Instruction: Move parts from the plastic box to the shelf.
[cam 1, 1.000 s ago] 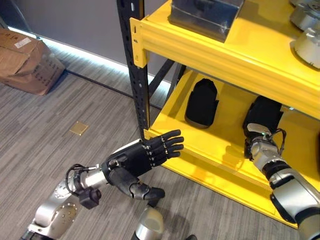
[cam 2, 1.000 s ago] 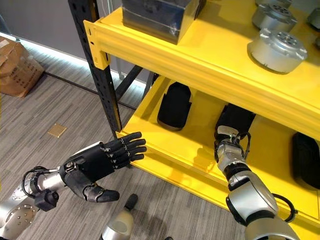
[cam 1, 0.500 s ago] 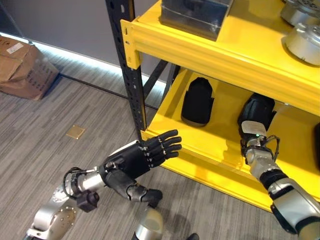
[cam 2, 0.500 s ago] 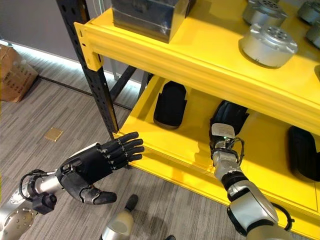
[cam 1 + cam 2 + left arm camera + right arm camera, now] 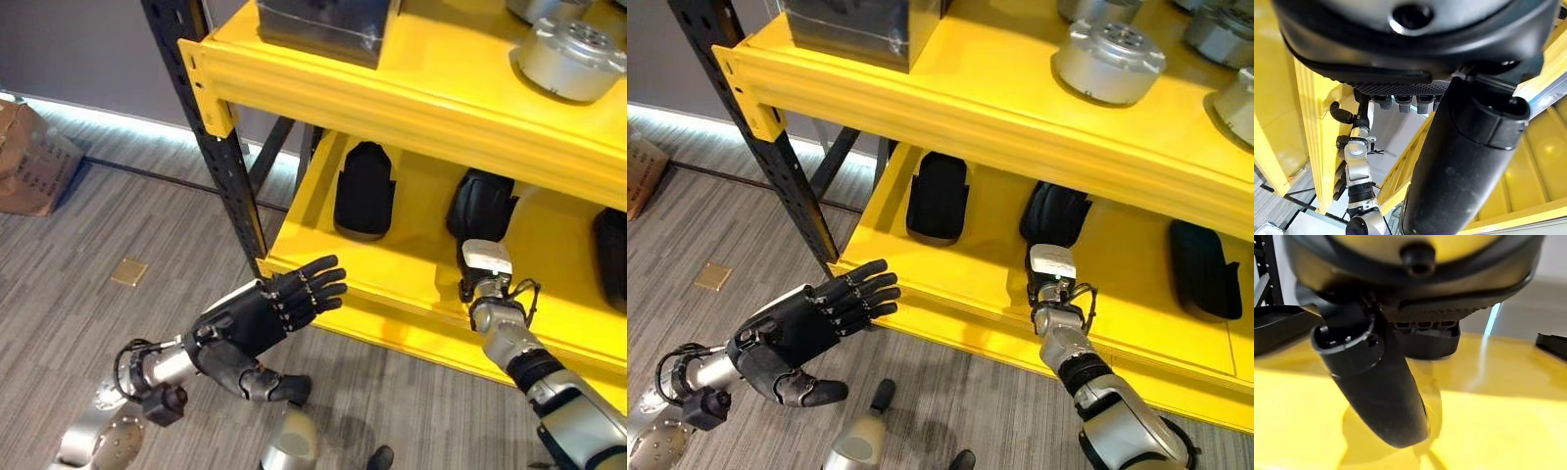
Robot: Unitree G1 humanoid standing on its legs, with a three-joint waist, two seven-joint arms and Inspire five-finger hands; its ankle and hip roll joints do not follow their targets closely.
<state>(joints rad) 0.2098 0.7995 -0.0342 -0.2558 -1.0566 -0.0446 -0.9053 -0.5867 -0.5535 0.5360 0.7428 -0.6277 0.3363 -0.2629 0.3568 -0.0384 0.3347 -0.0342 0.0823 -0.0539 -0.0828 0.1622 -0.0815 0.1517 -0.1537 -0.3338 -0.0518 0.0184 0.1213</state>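
A: We're looking down at the yellow shelf [image 5: 411, 294], and our left hand [image 5: 257, 318] hangs out in front of its lower level, fingers spread straight, thumb out, nothing in it, just beside the black upright post [image 5: 211, 147].

B: And our right hand [image 5: 467, 269]? We see the wrist reaching in under the upper level, the hand lying over a black part [image 5: 1056, 213] on the lower level.

A: From the right wrist view the thumb [image 5: 1376, 382] points down at the yellow surface, the fingers a short dark row beyond it. They don't grip that part.

B: Another black part [image 5: 364, 189] lies to its left on the same level, apart from it, and a third [image 5: 1202, 266] sits off to the right.

A: Up top we've got a dark metal block [image 5: 323, 22] near the post and round silver parts [image 5: 1107, 61] further right. On the floor, a cardboard box [image 5: 29, 162] well to the left.
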